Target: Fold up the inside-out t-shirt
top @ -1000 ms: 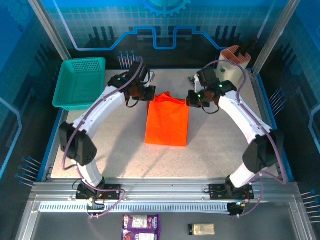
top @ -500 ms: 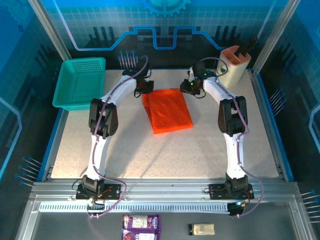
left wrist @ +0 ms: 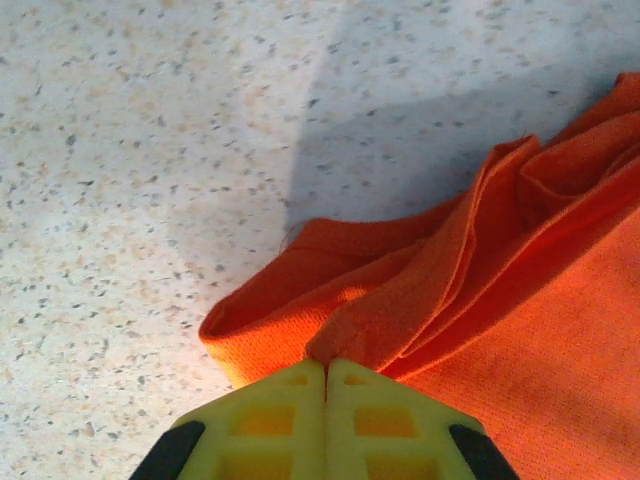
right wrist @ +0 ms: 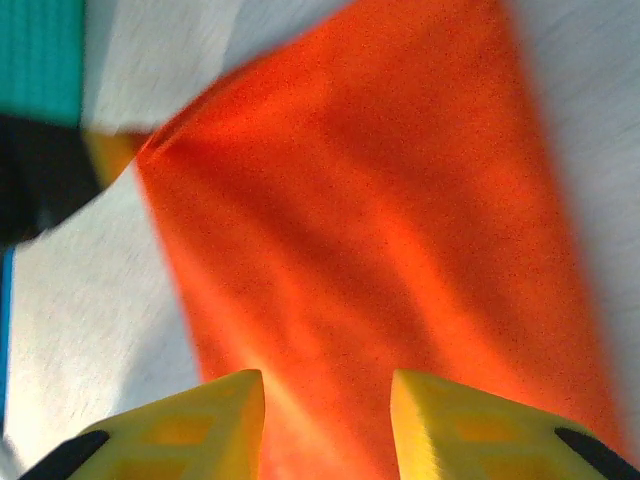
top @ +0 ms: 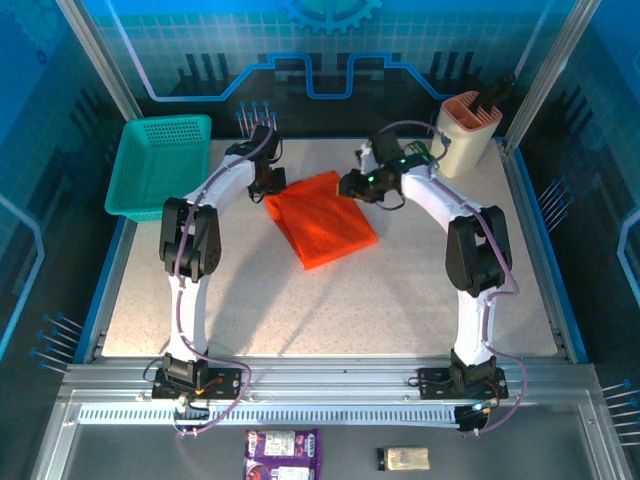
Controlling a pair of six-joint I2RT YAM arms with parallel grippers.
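Folded orange t-shirt (top: 322, 225) is seen flat, just right of the teal mesh basket (top: 160, 165). Its basket-side corner is pinched by the left gripper (left wrist: 326, 365) (fingers pressed together on a fold). The right gripper (right wrist: 325, 385) is held spread over the cloth's far side.

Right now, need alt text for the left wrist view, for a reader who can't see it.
The left gripper, yellow and shut, pinches a folded edge of the orange t-shirt at the bottom centre of the picture. The cloth bunches in pleats toward the right, lying on a pale speckled table.
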